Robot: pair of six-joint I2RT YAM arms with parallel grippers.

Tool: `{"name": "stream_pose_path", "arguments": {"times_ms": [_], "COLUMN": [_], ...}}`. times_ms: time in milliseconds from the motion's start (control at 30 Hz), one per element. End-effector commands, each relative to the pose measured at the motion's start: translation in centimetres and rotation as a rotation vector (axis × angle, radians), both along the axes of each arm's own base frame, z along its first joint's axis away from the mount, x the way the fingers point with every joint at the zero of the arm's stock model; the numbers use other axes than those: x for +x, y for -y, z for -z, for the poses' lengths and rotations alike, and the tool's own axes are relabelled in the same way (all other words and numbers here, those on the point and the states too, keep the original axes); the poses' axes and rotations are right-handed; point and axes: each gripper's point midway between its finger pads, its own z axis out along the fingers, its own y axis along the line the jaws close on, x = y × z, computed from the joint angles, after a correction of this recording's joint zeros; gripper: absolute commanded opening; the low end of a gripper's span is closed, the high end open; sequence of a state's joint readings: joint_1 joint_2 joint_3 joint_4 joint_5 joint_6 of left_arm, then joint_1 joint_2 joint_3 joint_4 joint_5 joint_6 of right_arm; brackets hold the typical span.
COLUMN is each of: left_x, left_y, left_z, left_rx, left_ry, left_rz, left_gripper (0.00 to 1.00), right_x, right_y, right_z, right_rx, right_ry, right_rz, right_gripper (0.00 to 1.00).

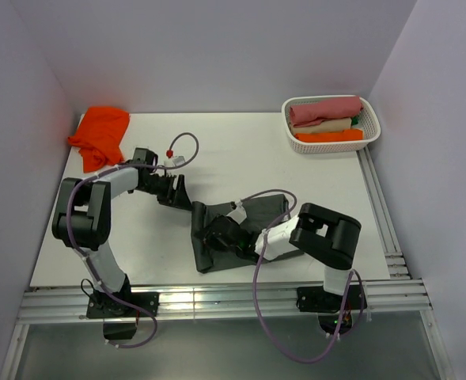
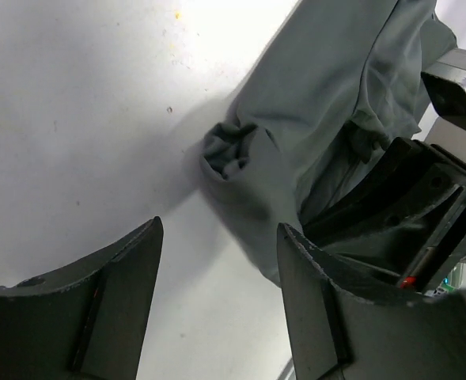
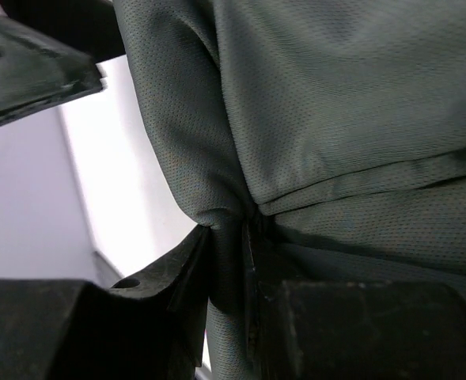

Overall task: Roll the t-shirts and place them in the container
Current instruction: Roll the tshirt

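Observation:
The charcoal-grey t-shirt (image 1: 252,222) lies folded on the white table, near the front middle. My right gripper (image 1: 209,235) is shut on a fold of it at its left edge; in the right wrist view the cloth (image 3: 335,119) is pinched between the jaws of the gripper (image 3: 229,261). My left gripper (image 1: 182,192) is open and empty, just above the table beside the shirt's far left corner; its wrist view shows the gripper (image 2: 221,237) with the grey shirt (image 2: 320,119) ahead. The orange-red t-shirt (image 1: 100,134) lies bunched at the back left corner.
A white basket (image 1: 293,138) at the back right holds rolled cloths in pink, cream and orange. Walls close the table at the back and both sides. A metal rail (image 1: 217,299) runs along the front edge. Cables loop over both arms.

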State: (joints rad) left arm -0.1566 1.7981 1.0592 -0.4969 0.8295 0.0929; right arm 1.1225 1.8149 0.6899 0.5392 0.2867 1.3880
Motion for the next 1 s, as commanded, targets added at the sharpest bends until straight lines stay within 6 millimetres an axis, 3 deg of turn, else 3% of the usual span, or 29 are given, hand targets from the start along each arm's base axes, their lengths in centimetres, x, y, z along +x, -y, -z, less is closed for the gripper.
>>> {"name": "stream_pose_path", "arguments": {"times_ms": [0,300,467,600,800,900,967], "left_x": [1.2,0.0,0.4,0.9,3.5,4.4,4.5], "left_y": [1.3,2.6,3.6,4.2,4.7,4.7,4.7], "left_z": [-0.1,2.2,2.9,3.5,4.5,5.0,5.1], "left_rx": [-0.082,-0.072,-0.043,-0.005,0.075,0.119,0.144], "left_ry": [0.089,0.061,0.051,0.015,-0.015,-0.021,-0.015], "left_rz": [0.047,0.09,0.084,0.066,-0.011,-0.044,-0.046], "left_gripper": [0.64,0.64,0.6,0.5,0.28,0.2,0.14], "right_x": [-0.8,0.2,1.1,2.6,4.1,4.6,4.3], "right_y": [0.5,2.0,3.0,4.0,4.3,4.2,4.1], "right_z": [1.3,2.1,2.4,2.6,2.8,2.4,2.2], "right_rx": [0.051,0.038,0.052,0.051,0.016,-0.016,-0.05], "right_ry": [-0.049,-0.059,-0.066,-0.064,-0.058,-0.044,-0.037], "right_rz": [-0.001,0.029,0.03,0.035,0.018,0.006,0.004], "right_gripper": [0.18,0.18,0.18,0.18,0.2,0.26,0.4]}}
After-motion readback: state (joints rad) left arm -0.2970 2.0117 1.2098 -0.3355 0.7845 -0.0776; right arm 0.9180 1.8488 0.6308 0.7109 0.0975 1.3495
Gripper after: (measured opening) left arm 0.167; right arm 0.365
